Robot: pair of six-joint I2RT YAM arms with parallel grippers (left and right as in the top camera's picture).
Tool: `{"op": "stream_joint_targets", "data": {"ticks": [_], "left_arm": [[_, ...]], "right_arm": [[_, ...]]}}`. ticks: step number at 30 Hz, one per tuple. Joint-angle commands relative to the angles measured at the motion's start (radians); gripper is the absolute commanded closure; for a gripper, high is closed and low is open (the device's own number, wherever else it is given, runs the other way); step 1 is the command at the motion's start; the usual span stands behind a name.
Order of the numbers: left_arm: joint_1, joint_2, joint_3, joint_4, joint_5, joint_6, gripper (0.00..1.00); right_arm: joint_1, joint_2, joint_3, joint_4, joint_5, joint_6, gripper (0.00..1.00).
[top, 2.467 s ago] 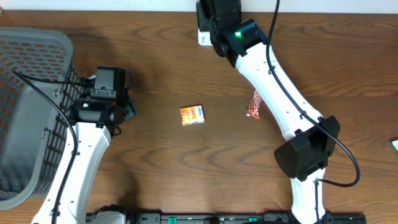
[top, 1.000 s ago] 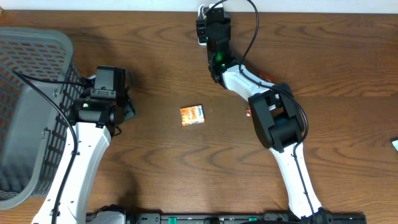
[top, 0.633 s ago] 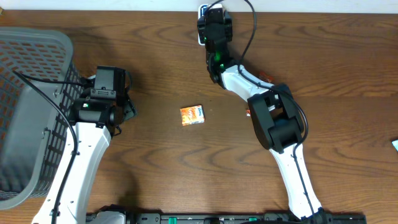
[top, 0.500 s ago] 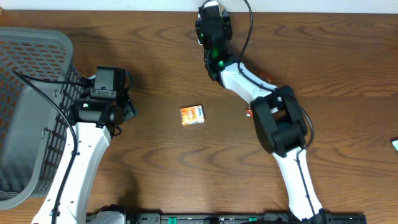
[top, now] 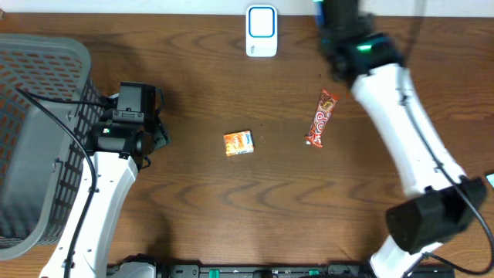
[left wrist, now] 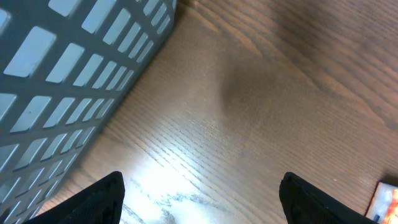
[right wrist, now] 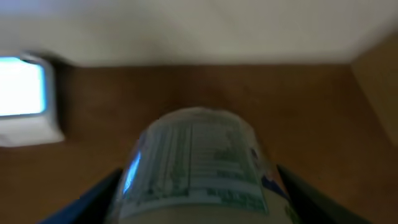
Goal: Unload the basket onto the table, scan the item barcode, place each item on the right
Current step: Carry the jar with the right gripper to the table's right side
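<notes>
Our arms are white links with black joint housings; the left arm (top: pixel 108 185), beside the basket (top: pixel 46 58), shows a green light (top: pixel 106 131) and black cable (top: pixel 65 131); the right arm (top: pixel 397 108), far from it, another light.

No wording can be read anywhere. Printed lines are seen on the label of the container (right wrist: pixel 196 165), but they are blurred. The print on the orange packet (top: pixel 238 143) is too small.

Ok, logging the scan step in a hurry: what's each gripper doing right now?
Left gripper: open, holding nothing.
Right gripper: closed on a labelled container.
</notes>
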Motion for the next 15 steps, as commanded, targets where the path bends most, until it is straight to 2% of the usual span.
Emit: {"op": "stream_joint_targets", "data": {"ticks": [1, 6, 10, 15], "left_arm": [[0.002, 0.003, 0.0, -0.002, -0.003, -0.01, 0.2], [0.002, 0.003, 0.0, -0.002, -0.003, -0.01, 0.2], [0.002, 0.003, 0.0, -0.002, -0.003, -0.01, 0.2], [0.002, 0.003, 0.0, -0.002, -0.003, -0.01, 0.2]], "right_arm": [[-0.126, -0.003, 0.0, -0.105, -0.075, 0.119, 0.41], [-0.331, 0.014, -0.034, -0.202, -0.169, 0.119, 0.42], [-0.488, 0.018, -0.092, -0.178, -0.294, 0.118, 0.43], [-0.635, 0.02, -0.22, -0.104, -0.296, 0.118, 0.43]]}}
